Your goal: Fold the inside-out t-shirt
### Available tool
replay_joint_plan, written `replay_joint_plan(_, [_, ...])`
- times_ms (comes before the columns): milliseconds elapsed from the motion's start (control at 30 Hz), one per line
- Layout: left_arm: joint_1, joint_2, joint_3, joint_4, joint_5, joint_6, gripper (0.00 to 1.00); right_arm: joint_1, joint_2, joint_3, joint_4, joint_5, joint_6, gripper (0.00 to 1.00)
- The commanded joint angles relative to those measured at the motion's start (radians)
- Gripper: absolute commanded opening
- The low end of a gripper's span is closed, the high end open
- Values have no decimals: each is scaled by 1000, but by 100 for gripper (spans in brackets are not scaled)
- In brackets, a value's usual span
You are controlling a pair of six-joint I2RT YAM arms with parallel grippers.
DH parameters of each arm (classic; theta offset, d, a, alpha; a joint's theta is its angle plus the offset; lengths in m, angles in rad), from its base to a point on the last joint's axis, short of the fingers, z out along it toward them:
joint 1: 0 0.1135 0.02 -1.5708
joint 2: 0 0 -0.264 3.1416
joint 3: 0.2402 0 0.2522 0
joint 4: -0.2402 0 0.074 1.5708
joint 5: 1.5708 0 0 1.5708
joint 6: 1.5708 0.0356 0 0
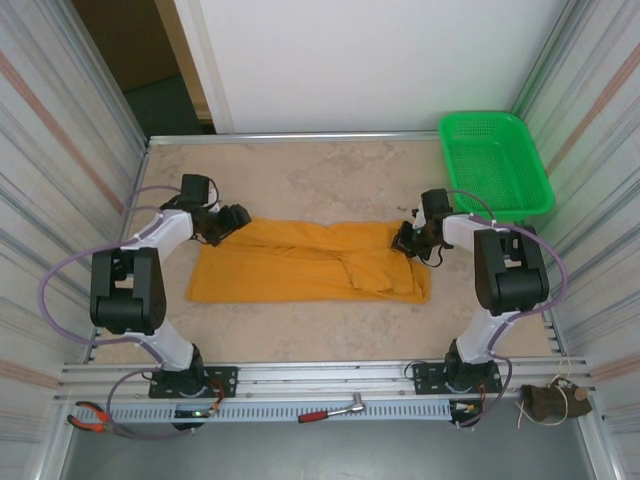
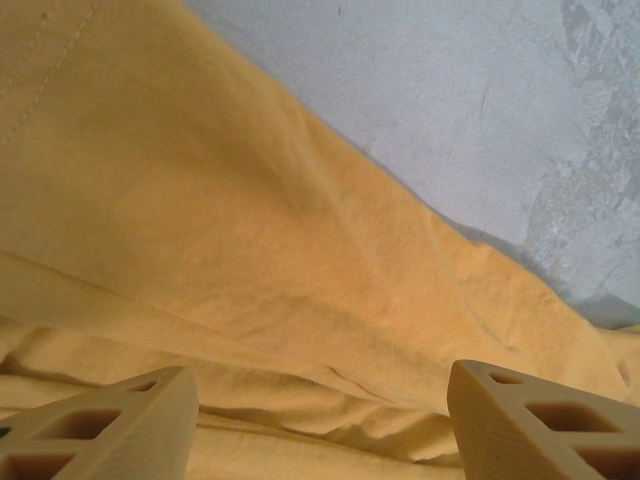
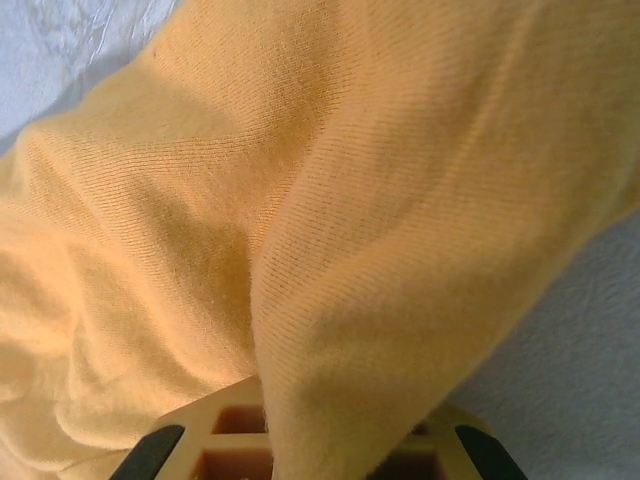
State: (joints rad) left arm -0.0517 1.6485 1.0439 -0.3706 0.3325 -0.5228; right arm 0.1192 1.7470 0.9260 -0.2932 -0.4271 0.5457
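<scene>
Left gripper [image 2: 320, 400] jaws wide, low over t-shirt [image 1: 300, 262] left end; right gripper [image 3: 335, 435] pinches cloth fold at right end. T-shirt lies on table [image 1: 330, 170].

Shirt [image 1: 300, 265] lies flat as a long band across the table [image 1: 320, 170]. Left gripper [image 1: 232, 220] at its far-left corner, right gripper [image 1: 408, 240] at its far-right corner. Green basket [image 1: 485, 117] far right.
</scene>
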Motion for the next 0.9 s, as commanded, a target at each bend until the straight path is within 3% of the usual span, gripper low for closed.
replay_joint_plan(0, [3,40,24,-32,6,75,67,-24,-77,-11,-68,-28,-1,0])
replay_joint_plan(200, [-65,60,-85,53,7,35,67,-115,-184,19,-176,-10,-39,0])
replay_joint_plan(367, [-195,6,-211,164,-1,-92,68,-186,-231,69,-276,12,-80,0])
replay_joint_plan(500, [-292,-69,-216,182,-24,-165,69,-189,-260,125,-348,27,-93,0])
replay_joint_plan(667, [-283,-118,-93,64,-50,-126,70,-85,-314,188,-417,99,-53,0])
replay_joint_plan(867, [-189,-97,14,-26,-2,-55,70,134,-352,245,-470,277,84,0])
